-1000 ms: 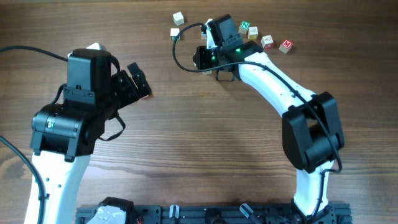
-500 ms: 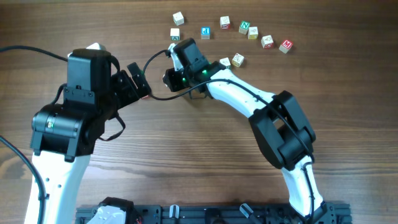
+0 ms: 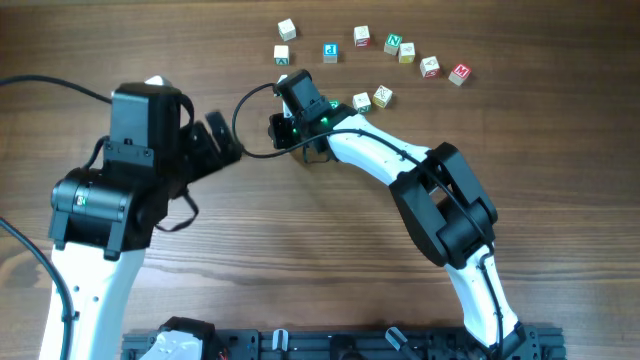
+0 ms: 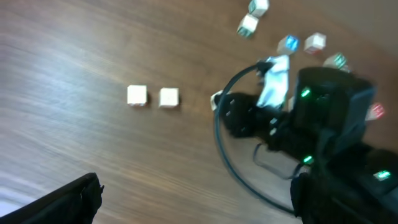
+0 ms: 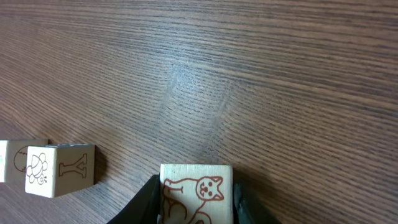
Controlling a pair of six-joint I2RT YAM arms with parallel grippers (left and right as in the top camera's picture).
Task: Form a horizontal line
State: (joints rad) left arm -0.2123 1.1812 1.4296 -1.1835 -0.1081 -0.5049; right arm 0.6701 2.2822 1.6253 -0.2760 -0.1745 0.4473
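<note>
My right gripper is shut on a pale wooden cube with a red cat drawing, held low over the table. Just left of it, two pale cubes lie side by side in a short row, with a small gap in the left wrist view. The right wrist view shows the nearer one, marked with a bone, and the edge of the other. My left gripper is open and empty above this row, hiding it from overhead.
Several loose letter cubes lie scattered at the back, among them a blue-lettered one, a green one and a red one. Two more cubes sit beside the right forearm. A black cable loops by the right gripper.
My right arm has swung left from the cluster of cubes at the back, carrying the cat cube toward the two-cube row. The left gripper has shifted slightly.
</note>
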